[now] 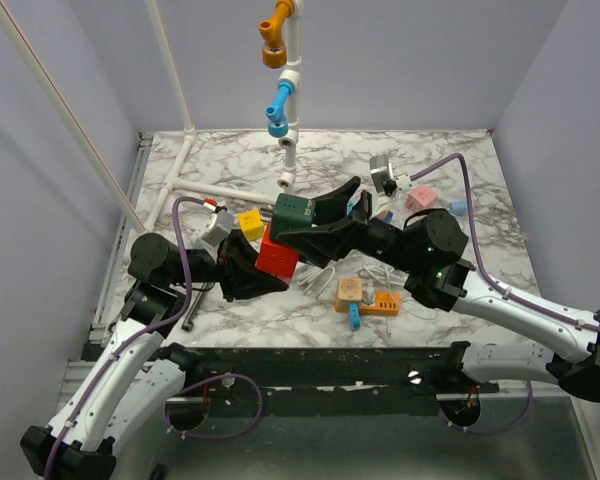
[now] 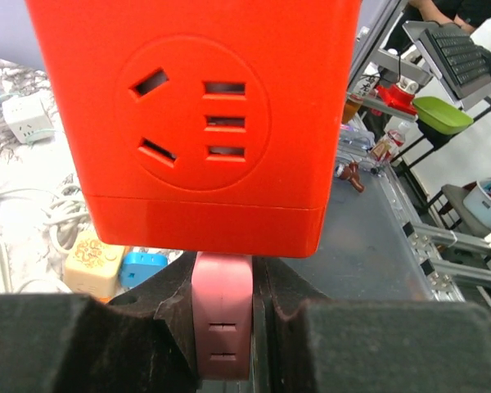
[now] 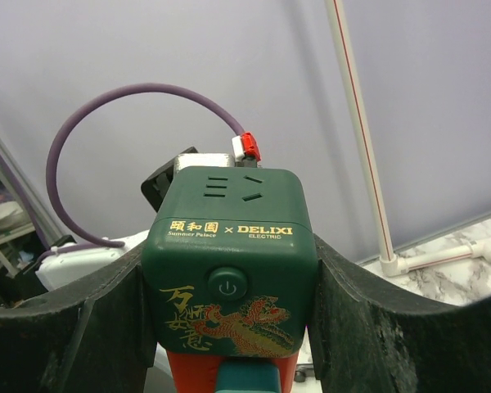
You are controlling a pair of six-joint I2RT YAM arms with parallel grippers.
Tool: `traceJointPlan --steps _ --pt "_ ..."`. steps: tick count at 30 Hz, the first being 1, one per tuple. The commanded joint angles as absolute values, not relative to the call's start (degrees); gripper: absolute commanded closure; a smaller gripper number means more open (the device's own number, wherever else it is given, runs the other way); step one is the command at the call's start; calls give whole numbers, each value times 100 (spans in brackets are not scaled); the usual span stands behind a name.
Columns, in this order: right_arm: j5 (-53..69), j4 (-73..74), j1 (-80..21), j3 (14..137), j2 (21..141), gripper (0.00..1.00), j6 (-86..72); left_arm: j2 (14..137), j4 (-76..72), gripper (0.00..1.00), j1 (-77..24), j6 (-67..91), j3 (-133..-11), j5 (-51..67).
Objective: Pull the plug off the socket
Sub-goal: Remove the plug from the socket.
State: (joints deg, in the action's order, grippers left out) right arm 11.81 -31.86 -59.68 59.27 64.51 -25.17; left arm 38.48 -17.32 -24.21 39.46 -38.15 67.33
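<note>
You have the left gripper (image 2: 222, 327) pressed together on a pink piece (image 2: 221, 286) sitting just under the red cube socket (image 2: 196, 123). Your right gripper (image 3: 229, 315) clamps the green cube socket (image 3: 229, 237) by two opposite sides, its power button facing the wrist camera. Green sits directly against red, near the centre of the marble table (image 1: 430, 150). Neither cube rests on it; both are held in the air.

walls (image 1: 400, 60): pale lilac | tabletop (image 1: 280, 322): grey-veined white marble | pipes (image 1: 169, 60): white
</note>
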Motion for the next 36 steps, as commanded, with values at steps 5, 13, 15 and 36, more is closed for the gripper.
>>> traceJointPlan --steps 5,13,15,36 --pt "642 -4067 -5854 6719 6143 99 -2313 3804 -143 100 -2531 2636 -3971 7428" --pt "448 -4211 -5854 6825 6065 99 -2074 3776 -220 100 -2529 2661 -3774 7356" --pt "431 -4160 -5854 6919 6033 99 -1971 3772 -73 100 -2531 2537 -3738 7348" --pt "28 -3870 -5855 6987 5739 99 -1705 3797 318 100 -2510 2119 -3838 6963"
